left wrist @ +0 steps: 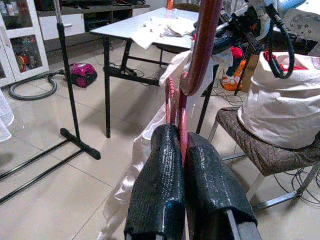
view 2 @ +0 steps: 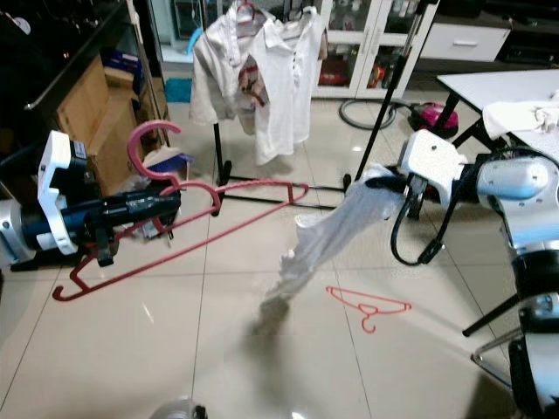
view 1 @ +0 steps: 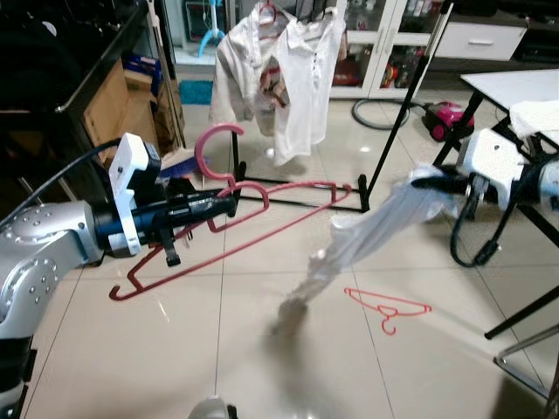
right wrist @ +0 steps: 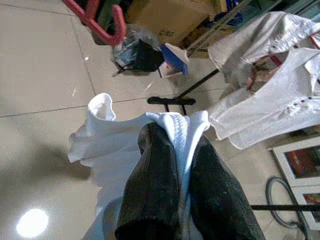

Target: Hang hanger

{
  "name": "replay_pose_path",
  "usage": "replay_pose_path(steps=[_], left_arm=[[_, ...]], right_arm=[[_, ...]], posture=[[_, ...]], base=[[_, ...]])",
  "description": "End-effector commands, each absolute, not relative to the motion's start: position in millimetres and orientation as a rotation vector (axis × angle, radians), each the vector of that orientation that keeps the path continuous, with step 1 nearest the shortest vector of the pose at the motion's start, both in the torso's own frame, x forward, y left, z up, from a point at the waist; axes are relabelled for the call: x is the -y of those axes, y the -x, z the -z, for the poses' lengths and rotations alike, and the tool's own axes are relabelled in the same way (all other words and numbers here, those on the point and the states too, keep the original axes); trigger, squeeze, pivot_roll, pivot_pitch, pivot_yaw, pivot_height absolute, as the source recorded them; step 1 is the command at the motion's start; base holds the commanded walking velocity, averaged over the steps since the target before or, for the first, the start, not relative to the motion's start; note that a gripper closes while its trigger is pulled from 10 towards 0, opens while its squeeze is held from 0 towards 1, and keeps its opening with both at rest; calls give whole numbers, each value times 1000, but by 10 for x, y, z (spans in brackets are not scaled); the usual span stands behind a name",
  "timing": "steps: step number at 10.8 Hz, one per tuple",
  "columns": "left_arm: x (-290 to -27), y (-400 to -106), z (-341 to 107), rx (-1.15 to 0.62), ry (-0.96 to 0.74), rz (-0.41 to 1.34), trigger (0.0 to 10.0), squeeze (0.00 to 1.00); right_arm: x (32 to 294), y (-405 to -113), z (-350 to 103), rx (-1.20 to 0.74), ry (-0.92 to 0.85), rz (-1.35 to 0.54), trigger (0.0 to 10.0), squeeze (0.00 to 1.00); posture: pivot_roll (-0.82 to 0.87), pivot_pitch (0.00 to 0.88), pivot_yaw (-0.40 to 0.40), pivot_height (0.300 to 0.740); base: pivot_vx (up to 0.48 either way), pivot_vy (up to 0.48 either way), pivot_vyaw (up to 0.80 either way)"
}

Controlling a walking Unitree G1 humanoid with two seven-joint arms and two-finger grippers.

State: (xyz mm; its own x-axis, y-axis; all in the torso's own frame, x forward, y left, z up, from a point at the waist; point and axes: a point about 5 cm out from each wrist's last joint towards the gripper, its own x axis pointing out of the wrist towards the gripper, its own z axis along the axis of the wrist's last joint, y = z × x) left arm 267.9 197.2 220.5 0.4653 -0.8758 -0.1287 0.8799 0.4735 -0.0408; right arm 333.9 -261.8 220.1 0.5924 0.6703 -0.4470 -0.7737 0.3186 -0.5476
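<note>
My left gripper (view 1: 229, 206) is shut on a large red hanger (view 1: 262, 223), pinching it just below its hook (view 1: 210, 147); the hanger slants down toward my left. In the left wrist view the fingers (left wrist: 165, 185) clamp the red neck (left wrist: 181, 125). My right gripper (view 1: 417, 182) is shut on a white garment (view 1: 358, 236) that hangs down to the tiled floor. The right wrist view shows white cloth (right wrist: 177, 127) bunched between its fingers (right wrist: 155, 190). Behind stands a black clothes rack (view 1: 397, 96) with white shirts (view 1: 288, 78) hung on it.
A second, smaller red hanger (view 1: 389, 307) lies on the floor ahead to the right. A white table (view 1: 515, 87) with black legs stands at right, a pink vacuum (view 1: 445, 118) beyond it. A dark shelf and cardboard box (view 1: 109, 100) are at left. A chair with a white bag (left wrist: 280, 100) is nearby.
</note>
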Motion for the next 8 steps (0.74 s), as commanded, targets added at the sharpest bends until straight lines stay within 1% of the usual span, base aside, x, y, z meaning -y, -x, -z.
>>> replay_pose_path(steps=[1,3,5,8], left_arm=[[-1949,-2691,-2228,-126,-46,1091,10000,0],[-1939,-2696,-2224,-128,-48,1102,10000,0],[-1910,-2701,-2219,-135,-58,1125,10000,0],[-1897,-2717,-2230,-138,-70,1143,10000,0]], right_arm=[[2621,-3296,-2339,-110,816,-974,10000,0],[2507,-3240,-2420,-73,830,-1035,10000,0],[2298,-3145,-2585,5,820,-1117,10000,0],[2211,-3083,-2652,25,808,-1154,10000,0]], posture=[[-2,0,-30,740],[-10,0,-25,740],[-13,0,-21,740],[-18,0,-17,740]], base=[[0,0,0],[0,0,0],[0,0,0],[0,0,0]])
